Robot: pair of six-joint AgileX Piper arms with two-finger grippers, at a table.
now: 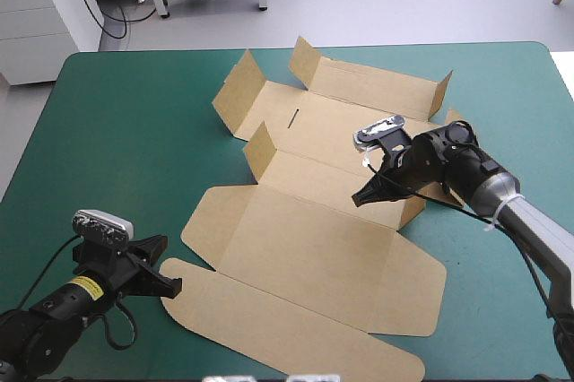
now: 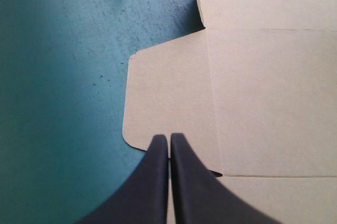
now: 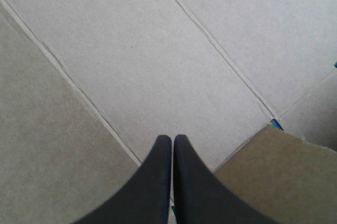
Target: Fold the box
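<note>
Fingers pressed together on both arms, nothing between them.

Left gripper (image 2: 169,139): sits at the near-left of the bench (image 1: 108,122), tips aimed at the near-left corner of the box (image 1: 314,221). Its wrist view puts the tips over the edge of a rounded side flap (image 2: 168,92), right by the cut where the long near flap (image 1: 287,324) starts. Can't tell if they touch. The high view only shows the gripper just beside the board there.

Box lies mid-bench as an opened brown sheet, near half flat. On the far half several small flaps stand up, e.g. the far-left flap (image 1: 238,91), and there's a thin slot (image 1: 293,118) in the far panel. Only the high view shows all of those.

Right gripper (image 1: 359,195): comes in from the right, angled down onto the box's middle panel, next to a short raised wall (image 1: 411,210). Its wrist view is nearly all board: diagonal crease lines, the raised wall just beside the fingers, and one sliver of teal-green bench at the wall's corner. Tip contact with the panel isn't clear in either view.
</note>
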